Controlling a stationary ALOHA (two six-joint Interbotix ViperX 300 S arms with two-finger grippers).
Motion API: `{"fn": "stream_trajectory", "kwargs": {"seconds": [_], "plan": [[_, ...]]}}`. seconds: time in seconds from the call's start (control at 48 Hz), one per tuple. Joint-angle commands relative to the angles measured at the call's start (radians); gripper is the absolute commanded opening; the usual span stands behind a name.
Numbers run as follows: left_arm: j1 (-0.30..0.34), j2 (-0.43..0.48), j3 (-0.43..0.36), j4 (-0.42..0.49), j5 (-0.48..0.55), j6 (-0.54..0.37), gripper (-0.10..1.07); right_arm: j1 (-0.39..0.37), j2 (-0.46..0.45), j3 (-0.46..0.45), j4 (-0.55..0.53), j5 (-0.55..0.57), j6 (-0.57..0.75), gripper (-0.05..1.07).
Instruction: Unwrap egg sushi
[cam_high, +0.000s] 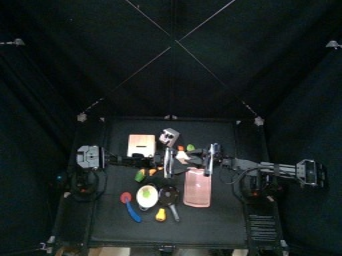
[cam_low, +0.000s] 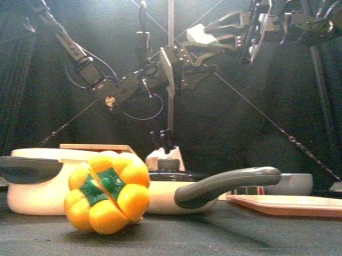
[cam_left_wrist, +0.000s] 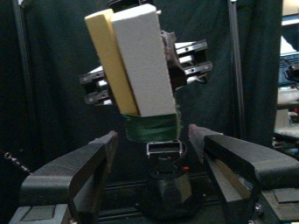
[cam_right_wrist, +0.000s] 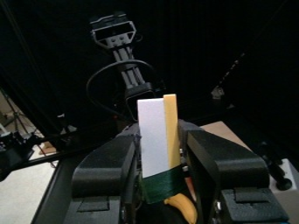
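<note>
The right gripper clamps one egg sushi (cam_left_wrist: 135, 61) between its jaws, held aloft. Unwrapping is underway; next, the dark green wrap (cam_left_wrist: 149, 129) must be pulled free.

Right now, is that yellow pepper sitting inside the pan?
No: in the front view the yellow pepper rests on the table in front of the pan, not inside it.
</note>
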Motion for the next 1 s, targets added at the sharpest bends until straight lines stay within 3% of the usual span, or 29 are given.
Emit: {"fn": "stream_trajectory", "kwargs": {"seconds": [0.0, 0.979], "plan": [[-0.011, -0.037, -0.018, 0.005, -0.009, 0.002, 1.0, -0.002, -0.008, -0.011, 0.0, -0.009, -0.002, 0.61], [-0.002, -0.049, -0.037, -0.005, -0.043, 0.037, 1.0, 0.005, -0.006, -0.011, 0.005, -0.009, -0.002, 0.61]]}}
